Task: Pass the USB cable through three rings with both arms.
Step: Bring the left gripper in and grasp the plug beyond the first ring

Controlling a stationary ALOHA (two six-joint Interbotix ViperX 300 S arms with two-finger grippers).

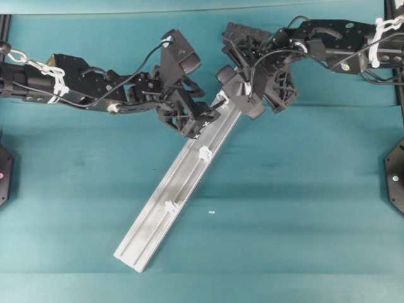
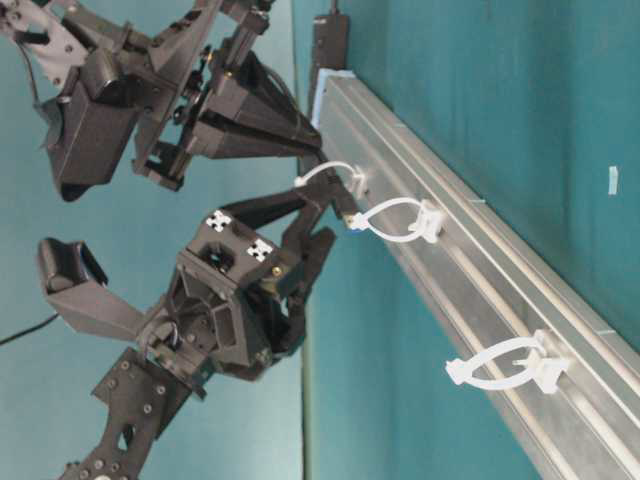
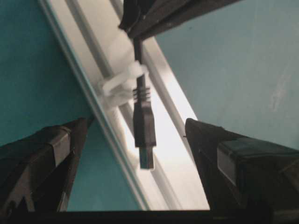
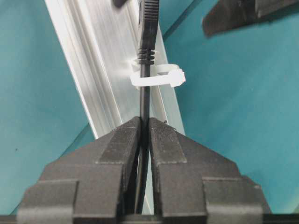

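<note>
On the teal surface (image 1: 303, 208) a long silver rail (image 1: 158, 221) is laid diagonally, and the three rings (image 1: 204, 152) are spaced along it; the two arms meet over its upper end. The right claw (image 4: 145, 126) is seen closed tight on the USB cable (image 4: 144, 100), which runs straight out from between its pads along the line of the rail and passes through the first ring (image 4: 159, 77). Beyond that ring the plug (image 3: 144, 128) is held clear of the rail, its metal tip pointing onward toward the second ring (image 2: 400, 222). The left claw (image 3: 140, 154) is spread wide and grips nothing; in its wrist view the plug hangs between the two fingers (image 3: 44, 158), about midway, with its long axis running toward the camera. The left claw is therefore the nearer one for taking the plug, and the coming move is judged to depend on closing across that axis. The tip has not yet reached the second ring.
</note>
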